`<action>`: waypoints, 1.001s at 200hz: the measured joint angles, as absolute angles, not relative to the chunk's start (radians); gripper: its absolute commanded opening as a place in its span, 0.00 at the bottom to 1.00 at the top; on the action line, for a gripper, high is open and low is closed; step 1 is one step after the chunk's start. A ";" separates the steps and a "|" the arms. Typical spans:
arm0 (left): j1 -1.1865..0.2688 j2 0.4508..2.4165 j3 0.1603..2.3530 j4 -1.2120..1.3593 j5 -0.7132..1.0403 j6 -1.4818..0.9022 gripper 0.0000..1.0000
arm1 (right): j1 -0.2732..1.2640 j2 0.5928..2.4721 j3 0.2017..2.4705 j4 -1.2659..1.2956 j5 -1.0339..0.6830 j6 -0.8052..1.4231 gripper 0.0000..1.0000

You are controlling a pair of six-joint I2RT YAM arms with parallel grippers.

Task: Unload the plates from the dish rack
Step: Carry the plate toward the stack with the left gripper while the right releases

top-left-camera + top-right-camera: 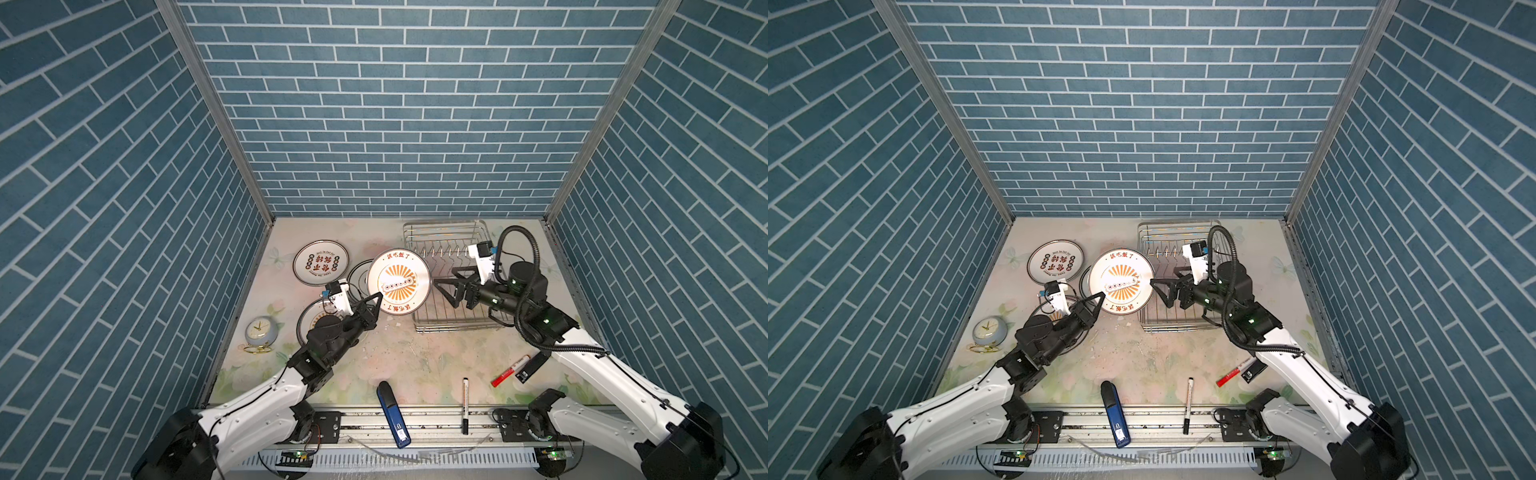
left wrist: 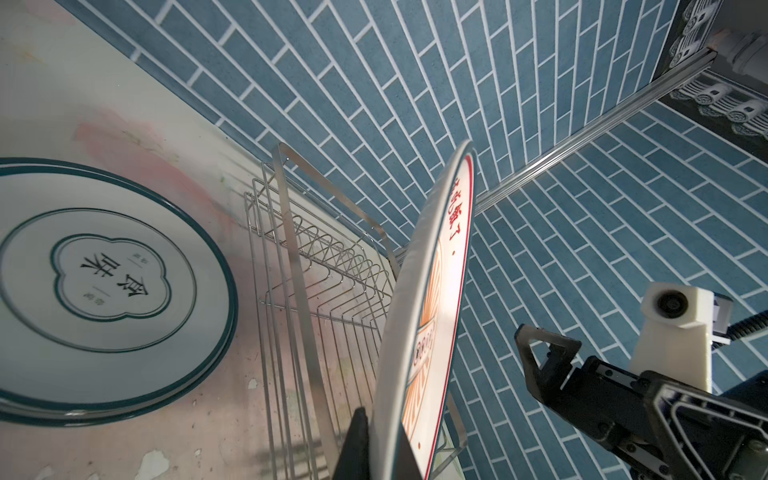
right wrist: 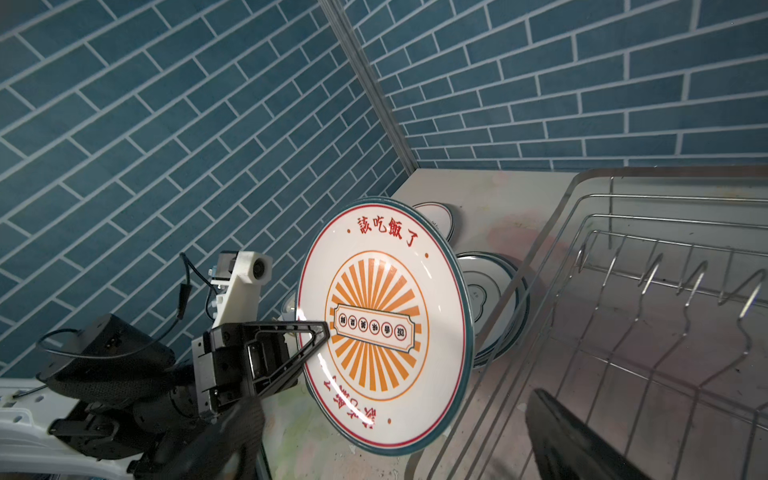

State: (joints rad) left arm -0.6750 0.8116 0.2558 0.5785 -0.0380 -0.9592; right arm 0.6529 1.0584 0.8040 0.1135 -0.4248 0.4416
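Left claw [image 1: 377, 297]: clamped shut on the rim of the sunburst plate [image 1: 398, 282]. One finger [image 3: 309, 334] lay across the printed face and the other was behind the back.

Sunburst plate: stood on edge and tilted, straight ahead of the left claw's tips. Its printed face was turned toward the right claw [image 1: 444, 278]. In the right wrist view the orange rays and red characters [image 3: 386, 228] were clear.

Right claw: jaws spread wide with nothing between them. It was just beside the plate's far rim from the left claw and apart from it.

Dish rack [image 1: 440, 226]: lay under and behind the right claw. Its row of upright prongs [image 3: 665, 270] stood just beyond the claw's tips. The near left corner was close beside the held plate's lower edge.

Quatrefoil plates [image 2: 104, 278]: lay flat on the table [image 1: 395, 353] in a short stack. They were just past the left claw and partly behind the held plate in both top views.

Red-character plate [image 1: 321, 263]: lay flat on the table farther out from the left claw, near the stack. Whether it touched the stack could not be told.

Plate under the left arm [image 1: 304, 320]: lay flat and was mostly hidden behind the claw's wrist.

Clock [image 1: 260, 329]: stood well back from the left claw, beside the arm.
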 measured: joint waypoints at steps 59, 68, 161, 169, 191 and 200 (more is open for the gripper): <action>-0.608 0.474 0.235 0.202 -0.120 -0.999 0.00 | 0.798 1.257 0.928 0.096 -0.363 0.360 0.99; -0.606 0.446 0.235 0.148 -0.135 -1.004 0.00 | 0.820 1.280 0.943 0.089 -0.347 0.349 0.99; -0.552 0.224 0.245 -0.357 -0.300 -1.097 0.00 | 0.970 1.504 1.140 0.064 -0.229 0.279 0.99; -0.541 0.203 0.245 -0.388 -0.309 -1.107 0.00 | 0.976 1.530 1.160 0.062 -0.224 0.278 0.99; -0.503 0.154 0.245 -0.453 -0.319 -1.130 0.00 | 0.991 1.592 1.205 0.057 -0.215 0.278 0.99; -0.479 0.144 0.245 -0.468 -0.312 -1.135 0.00 | 0.995 1.617 1.221 0.054 -0.212 0.277 0.99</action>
